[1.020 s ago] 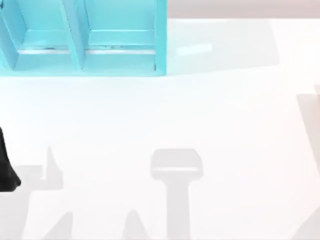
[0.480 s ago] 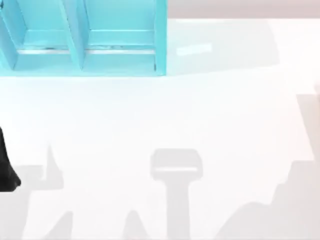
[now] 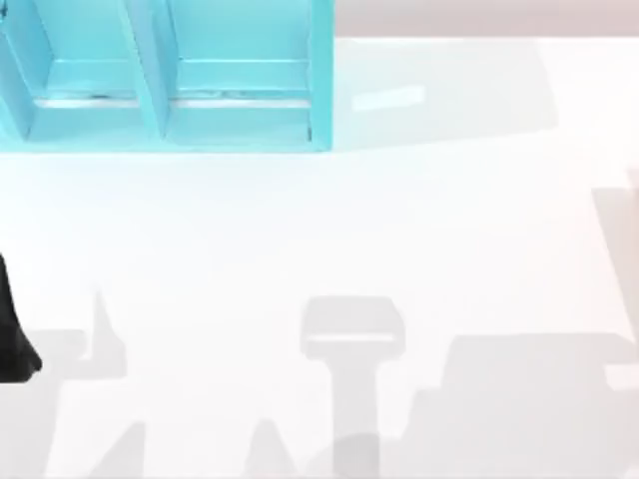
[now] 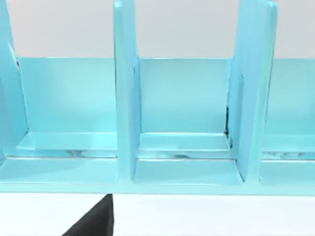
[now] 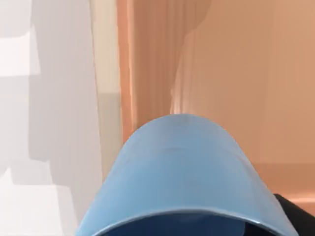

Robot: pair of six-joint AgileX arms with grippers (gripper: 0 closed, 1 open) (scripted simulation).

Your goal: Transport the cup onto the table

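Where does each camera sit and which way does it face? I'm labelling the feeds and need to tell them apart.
Top view: above the table, looking down on it and the turquoise shelf; a black bit of the left arm at the left edge.
Left wrist view: on the left arm, facing the shelf's open compartments; a black bit of that arm shows.
Right wrist view: on the right arm, close against the blue cup, a peach surface beyond.
Shared: top and left wrist views both show the shelf.
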